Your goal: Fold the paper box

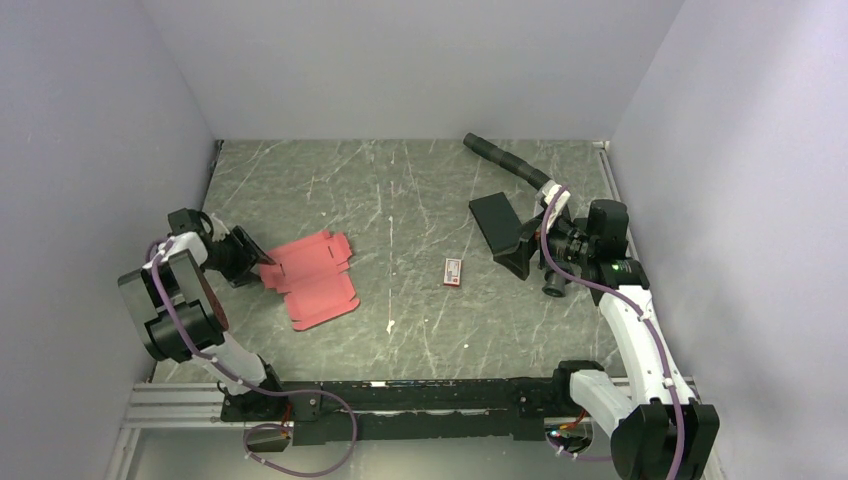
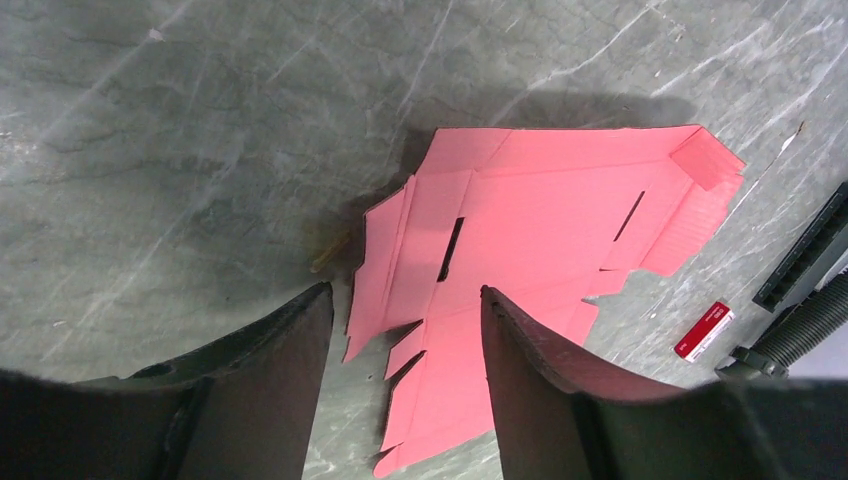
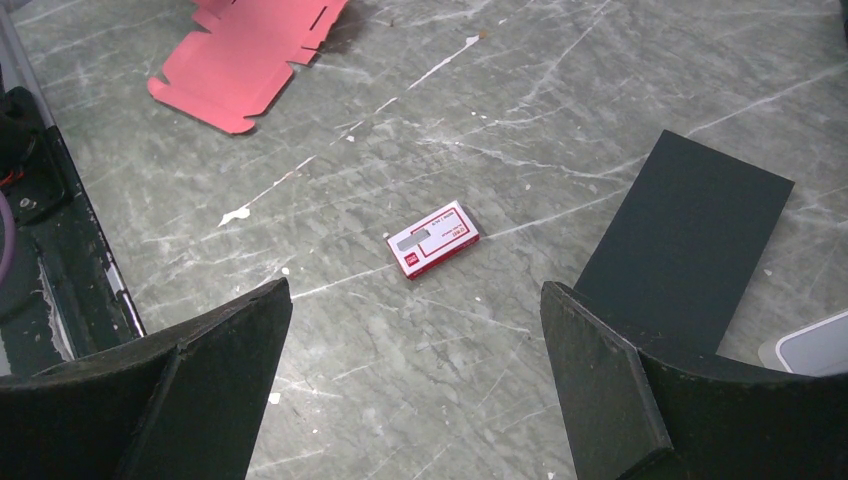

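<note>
Red-pink cardboard, I count one paper box (image 1: 315, 280), unfolded on the table left of centre, at my left gripper (image 2: 405, 290), fingers parted; right gripper (image 3: 415, 288) gapes wide near one red-and-white card (image 3: 433, 238) and one black pad (image 3: 685, 240).

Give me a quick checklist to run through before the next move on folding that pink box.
1. Left tool open: ok.
2. Box lying unfolded just ahead of left tool: ok.
3. Left tool touching box: cannot tell.
4. Right tool open, holding nothing: ok.
5. Card and pad apart from box: ok.
</note>
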Controlling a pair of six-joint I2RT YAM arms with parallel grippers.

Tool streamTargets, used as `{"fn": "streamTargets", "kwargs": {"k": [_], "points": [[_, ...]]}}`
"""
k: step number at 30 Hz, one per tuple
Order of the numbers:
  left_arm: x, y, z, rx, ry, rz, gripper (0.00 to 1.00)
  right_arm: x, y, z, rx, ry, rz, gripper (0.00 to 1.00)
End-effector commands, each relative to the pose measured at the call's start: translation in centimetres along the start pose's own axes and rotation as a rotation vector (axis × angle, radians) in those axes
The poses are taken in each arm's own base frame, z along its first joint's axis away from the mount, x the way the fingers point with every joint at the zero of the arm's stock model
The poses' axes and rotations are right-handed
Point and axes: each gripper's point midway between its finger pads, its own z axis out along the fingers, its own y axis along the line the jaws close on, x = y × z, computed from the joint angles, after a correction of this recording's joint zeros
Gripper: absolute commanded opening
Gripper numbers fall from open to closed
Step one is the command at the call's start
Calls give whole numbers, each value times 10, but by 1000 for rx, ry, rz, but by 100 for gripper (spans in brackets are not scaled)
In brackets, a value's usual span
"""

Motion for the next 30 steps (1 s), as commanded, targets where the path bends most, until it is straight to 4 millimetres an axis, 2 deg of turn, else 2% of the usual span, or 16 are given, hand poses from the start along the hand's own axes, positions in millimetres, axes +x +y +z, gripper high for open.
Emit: {"fn": "streamTargets", "kwargs": {"k": [1,7,11,13,14,16,19,21,24,27,30], "points": [[-11,-8,3,58,-3,33,60,-9,2,0,-14,-26,-45,100],[-7,-14,14,130,41,32,45,-10,4,-1,-15,-29,-50,100],[-9,-27,9,194,24,65,11,-10,3,-2,-8,-29,-56,100],[-9,-39,5,224,10,112,0,-10,3,-2,-6,-28,-55,100],[-8,-46,2,247,4,143,0,-10,3,-2,-5,-27,-57,100],[-6,-71,-11,295,-35,230,0,-11,3,-3,-4,-28,-65,100],[9,-119,-36,365,-110,429,0,-13,1,-7,10,-30,-82,100],[28,-159,-58,433,-180,604,0,-18,8,-10,-18,-44,-110,100],[65,-211,-98,594,-310,825,0,-23,29,-15,-112,-68,-164,100],[104,-241,-131,755,-398,942,0,-28,51,-21,-223,-87,-228,100],[130,-252,-143,841,-417,984,0,-38,61,-24,-298,-96,-267,100]]}}
